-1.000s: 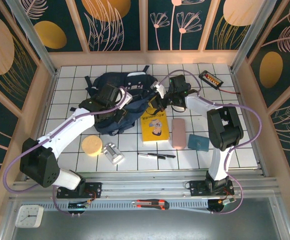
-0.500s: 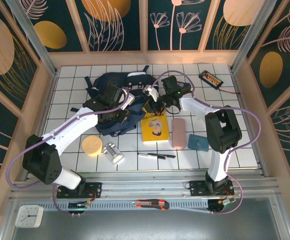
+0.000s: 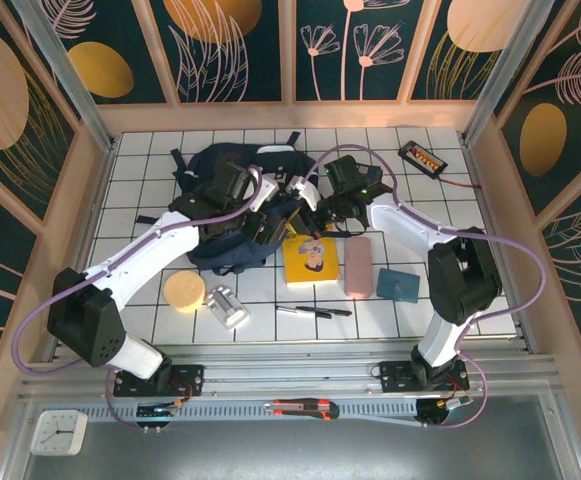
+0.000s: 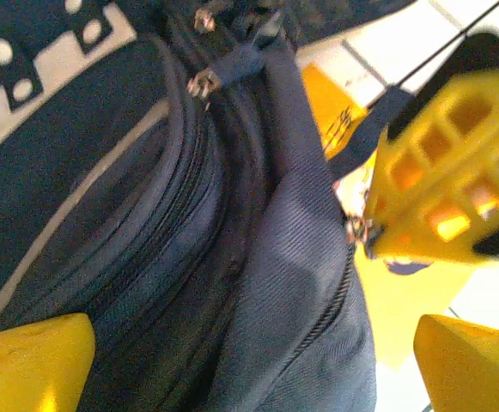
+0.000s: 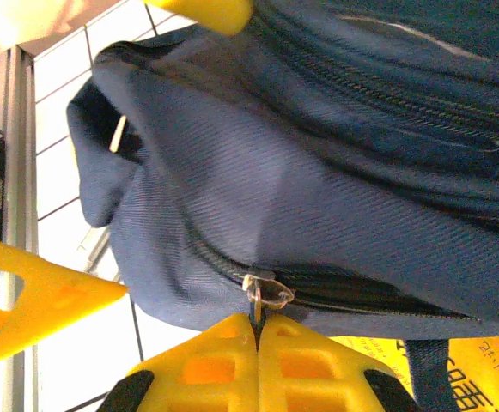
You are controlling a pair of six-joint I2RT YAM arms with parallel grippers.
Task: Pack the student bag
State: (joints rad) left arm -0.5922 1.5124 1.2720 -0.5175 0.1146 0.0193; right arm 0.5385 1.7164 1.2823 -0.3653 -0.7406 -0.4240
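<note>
Student bag [image 3: 202,165] flat on table [image 3: 470,200], directly beneath both end effectors. White-patch end toward far side; long axis unclear under arms. Zipper at right end effector partly open, contents hidden. Left end effector [image 4: 249,369] spread wide, holding nothing, over bag. Right end effector [image 5: 258,352] pinched on zipper pull [image 5: 266,292]. Yellow book [image 3: 310,255] just beside it.

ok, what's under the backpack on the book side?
Yellow book shows past the edge of the student bag, a bag strap crossing it, on white tiled table. Whether the book runs beneath is hidden by fabric.
</note>
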